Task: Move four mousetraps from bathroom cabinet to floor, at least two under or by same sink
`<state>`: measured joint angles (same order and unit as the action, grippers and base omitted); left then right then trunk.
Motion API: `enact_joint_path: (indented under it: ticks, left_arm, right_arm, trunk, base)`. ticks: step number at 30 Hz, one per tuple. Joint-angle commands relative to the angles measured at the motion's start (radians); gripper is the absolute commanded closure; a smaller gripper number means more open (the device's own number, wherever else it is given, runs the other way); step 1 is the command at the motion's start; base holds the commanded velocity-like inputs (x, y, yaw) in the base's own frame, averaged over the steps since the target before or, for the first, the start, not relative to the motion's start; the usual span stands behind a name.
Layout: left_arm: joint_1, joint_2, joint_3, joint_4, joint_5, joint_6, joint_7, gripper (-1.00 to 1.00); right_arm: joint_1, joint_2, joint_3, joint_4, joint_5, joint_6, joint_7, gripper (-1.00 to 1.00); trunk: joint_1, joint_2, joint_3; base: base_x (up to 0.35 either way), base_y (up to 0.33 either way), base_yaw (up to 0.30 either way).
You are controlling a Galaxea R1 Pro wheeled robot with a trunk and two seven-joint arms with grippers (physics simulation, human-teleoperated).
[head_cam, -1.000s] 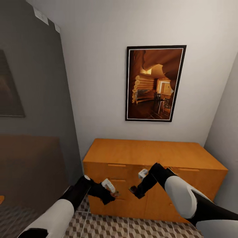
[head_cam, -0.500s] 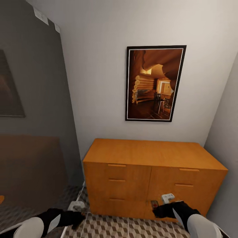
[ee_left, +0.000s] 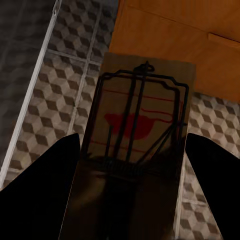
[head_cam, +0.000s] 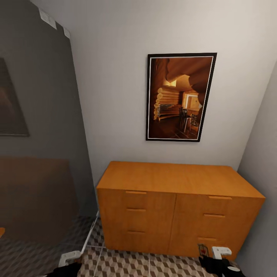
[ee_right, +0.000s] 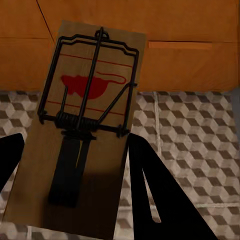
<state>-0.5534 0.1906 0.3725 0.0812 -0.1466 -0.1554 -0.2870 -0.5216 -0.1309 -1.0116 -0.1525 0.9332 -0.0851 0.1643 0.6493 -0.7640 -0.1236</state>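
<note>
The cabinet (head_cam: 175, 207) has all drawers closed. The left gripper (ee_left: 132, 165) is clamped on a mousetrap (ee_left: 137, 140) above the tiled floor (ee_left: 60, 100). The right gripper (ee_right: 75, 165) is clamped on a second mousetrap (ee_right: 85, 115), near the cabinet's lower right corner.

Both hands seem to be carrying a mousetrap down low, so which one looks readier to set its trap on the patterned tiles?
Probably either: the left gripper and the right gripper each hold a mousetrap over the bathroom floor beside the cabinet.
</note>
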Motion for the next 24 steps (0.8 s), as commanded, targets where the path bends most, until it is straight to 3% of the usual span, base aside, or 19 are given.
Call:
enact_joint_path:
  ticks: [1,5,9,14,24]
  left_arm:
    - [0.003,-0.01,0.0,0.0,0.001,-0.005,0.031,1.0]
    - [0.007,-0.056,0.001,0.0,0.003,-0.009,0.156,1.0]
    - [0.01,-0.107,0.001,0.0,-0.002,-0.012,0.231,1.0]
    - [0.01,-0.117,0.0,-0.001,-0.002,-0.026,0.287,1.0]
    - [0.013,-0.124,0.0,-0.001,0.001,-0.06,0.305,1.0]
  right_arm:
    - [0.004,0.001,-0.008,0.0,-0.004,-0.005,0.002,1.0]
    - [0.009,0.005,-0.019,0.018,-0.004,-0.012,0.001,1.0]
    - [0.01,0.005,-0.022,0.043,-0.003,-0.015,0.001,1.0]
    - [0.011,0.005,-0.022,0.049,0.0,-0.017,0.001,1.0]
    - [0.011,0.008,-0.022,0.051,0.001,-0.016,0.001,1.0]
  trunk:
    - [0.0,0.0,0.0]
    - [0.0,0.0,0.0]
    - [0.0,0.0,0.0]
    - [0.0,0.0,0.0]
    - [0.0,0.0,0.0]
  base:
    - [0.0,0.0,0.0]
    - [0.0,0.0,0.0]
    - [0.0,0.0,0.0]
    - [0.0,0.0,0.0]
    - [0.0,0.0,0.0]
